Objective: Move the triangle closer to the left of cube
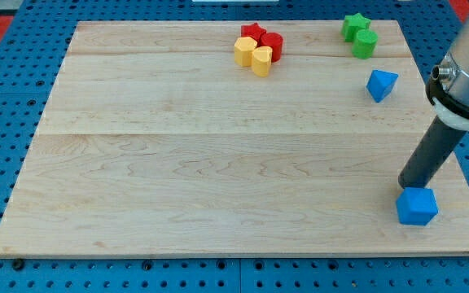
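A blue triangle block (381, 84) lies near the view's right edge, in the upper part of the board. A blue cube (417, 206) sits at the view's bottom right, close to the board's corner. My tip (406, 187) stands right behind the cube, touching or almost touching its top-left edge. The rod rises from there up and to the right. The triangle is well above the cube, a little to its left.
A cluster of red and yellow blocks (258, 48) sits at the top middle. Two green blocks (359, 34) sit at the top right. The wooden board (218, 163) lies on a blue pegboard; its right edge is near the cube.
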`<state>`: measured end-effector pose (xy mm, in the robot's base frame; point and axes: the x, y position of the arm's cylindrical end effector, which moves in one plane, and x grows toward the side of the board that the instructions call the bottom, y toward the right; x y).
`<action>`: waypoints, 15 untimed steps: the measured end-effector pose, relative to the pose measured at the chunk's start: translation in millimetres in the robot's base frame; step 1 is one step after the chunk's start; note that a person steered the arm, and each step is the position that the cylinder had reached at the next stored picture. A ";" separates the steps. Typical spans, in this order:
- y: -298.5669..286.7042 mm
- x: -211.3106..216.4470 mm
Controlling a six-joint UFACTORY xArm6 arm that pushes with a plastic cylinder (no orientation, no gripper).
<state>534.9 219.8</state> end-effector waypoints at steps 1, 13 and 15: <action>0.0 0.0; 1.4 -194.8; 7.8 -194.0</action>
<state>340.9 227.6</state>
